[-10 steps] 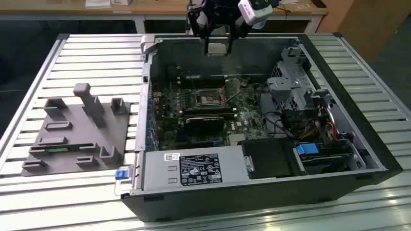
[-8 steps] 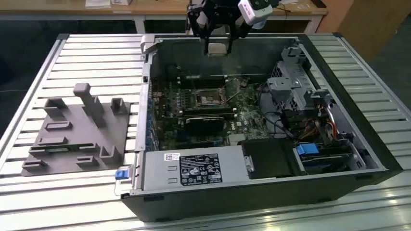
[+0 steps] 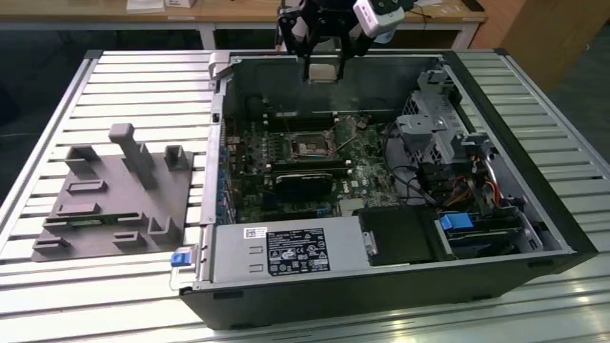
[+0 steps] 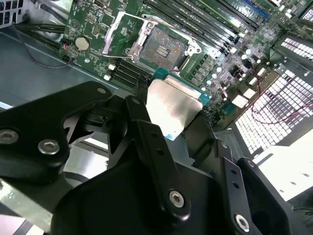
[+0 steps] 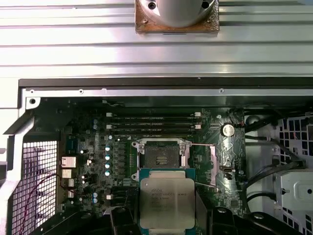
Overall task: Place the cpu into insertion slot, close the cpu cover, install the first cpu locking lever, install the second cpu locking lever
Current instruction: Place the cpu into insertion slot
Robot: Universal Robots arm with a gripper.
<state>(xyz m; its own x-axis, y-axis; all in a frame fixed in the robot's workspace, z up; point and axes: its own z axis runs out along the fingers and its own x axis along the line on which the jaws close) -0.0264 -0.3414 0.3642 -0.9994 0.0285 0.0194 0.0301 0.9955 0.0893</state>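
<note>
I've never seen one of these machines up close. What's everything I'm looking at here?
computer case: one, black, lying open on the table.
table: one, silvery slats, under everything.
circuit board: one, green, inside the case.
insertion slot: one, dark with silvery rim, empty, on the board.
cpu cover: one, silvery, swung open beside the slot.
memory slots: several, black, alongside the slot.
metal box: one, silvery, labelled, in the case.
moulded tray: one, grey, on the table, exterior view's left.
cpu: one, silvery-beige, held over the case.
gripper: one, black, shut on the cpu.
</note>
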